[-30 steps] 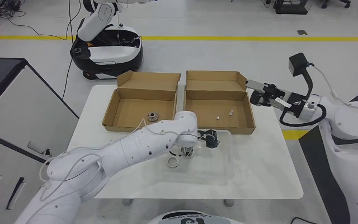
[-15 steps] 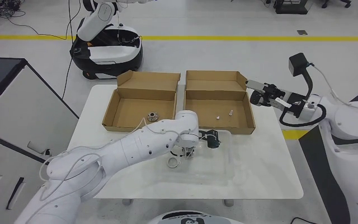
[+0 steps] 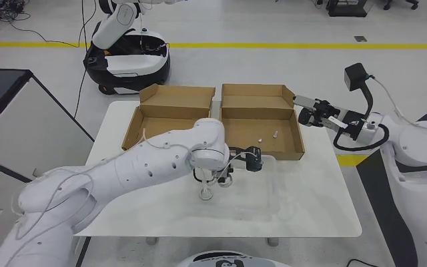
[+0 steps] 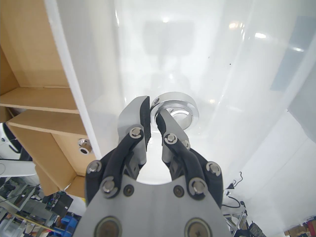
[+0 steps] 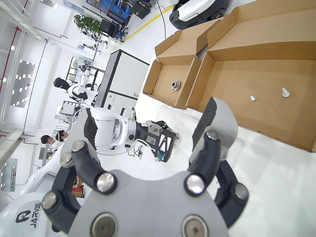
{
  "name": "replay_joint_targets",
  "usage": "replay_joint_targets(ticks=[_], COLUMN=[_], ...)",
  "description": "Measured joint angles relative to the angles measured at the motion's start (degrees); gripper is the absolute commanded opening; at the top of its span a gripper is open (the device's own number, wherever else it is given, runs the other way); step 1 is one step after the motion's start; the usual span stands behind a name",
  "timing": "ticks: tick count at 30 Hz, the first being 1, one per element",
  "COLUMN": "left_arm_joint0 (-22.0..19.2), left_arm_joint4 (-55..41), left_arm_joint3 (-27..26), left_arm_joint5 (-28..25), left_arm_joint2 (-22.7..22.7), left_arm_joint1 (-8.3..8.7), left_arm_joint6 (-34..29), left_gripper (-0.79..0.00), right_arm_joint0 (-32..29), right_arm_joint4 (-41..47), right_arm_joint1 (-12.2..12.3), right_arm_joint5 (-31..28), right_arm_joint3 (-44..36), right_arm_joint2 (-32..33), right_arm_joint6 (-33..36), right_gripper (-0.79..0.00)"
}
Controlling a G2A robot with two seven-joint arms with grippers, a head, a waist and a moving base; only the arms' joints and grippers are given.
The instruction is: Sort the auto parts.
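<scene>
A silver ring (image 4: 175,110) is held up off the floor of the clear plastic tray (image 3: 270,210), near its left end. My left gripper (image 4: 153,114) is shut on the ring's rim, one finger inside the hole and one outside. From above, the ring (image 3: 205,194) (image 3: 208,187) sits just under the left gripper. My right gripper (image 5: 150,107) is open and holds nothing; it hangs off the right side of the right cardboard box (image 3: 260,123), the right gripper (image 3: 308,110) pointing towards the box. A silver flange (image 5: 175,85) lies in the left cardboard box (image 3: 157,123).
Two small bolts (image 3: 274,133) (image 3: 258,140) lie in the right box. The left arm's big white forearm (image 3: 153,170) crosses the table's left half and overhangs the left box's front edge. Bare tabletop (image 3: 320,200) lies right of the tray.
The left arm's elbow and forearm swung back and left, now covering the flange in the top view. Its gripper closed on the ring and lifted it. The right arm has not moved.
</scene>
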Motion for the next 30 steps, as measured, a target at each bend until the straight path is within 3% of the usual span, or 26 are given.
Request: replay_joint_targets(ticks=[8, 20, 26, 30], left_arm_joint0=[-1.14, -0.25, 4.06, 9.53], left_arm_joint4=[-2.33, -1.57, -4.75, -10.78], left_arm_joint3=[-10.32, -9.47, -10.47, -10.45], left_arm_joint5=[-0.74, 0.42, 2.33, -0.44], left_arm_joint2=[-3.87, -4.52, -13.92, -21.79], left_arm_joint1=[7.20, 7.59, 10.84, 13.70], left_arm_joint6=[0.73, 2.25, 13.07, 19.43], left_gripper=[-0.785, -0.785, -0.785, -0.785], right_arm_joint0=[0.00, 0.00, 0.00, 0.00], right_arm_joint4=[0.00, 0.00, 0.00, 0.00], right_arm_joint1=[0.00, 0.00, 0.00, 0.00], right_arm_joint5=[0.00, 0.00, 0.00, 0.00], right_arm_joint3=[0.00, 0.00, 0.00, 0.00], right_arm_joint2=[0.00, 0.00, 0.00, 0.00], right_arm_joint6=[0.00, 0.00, 0.00, 0.00], right_gripper=[0.000, 0.000, 0.000, 0.000])
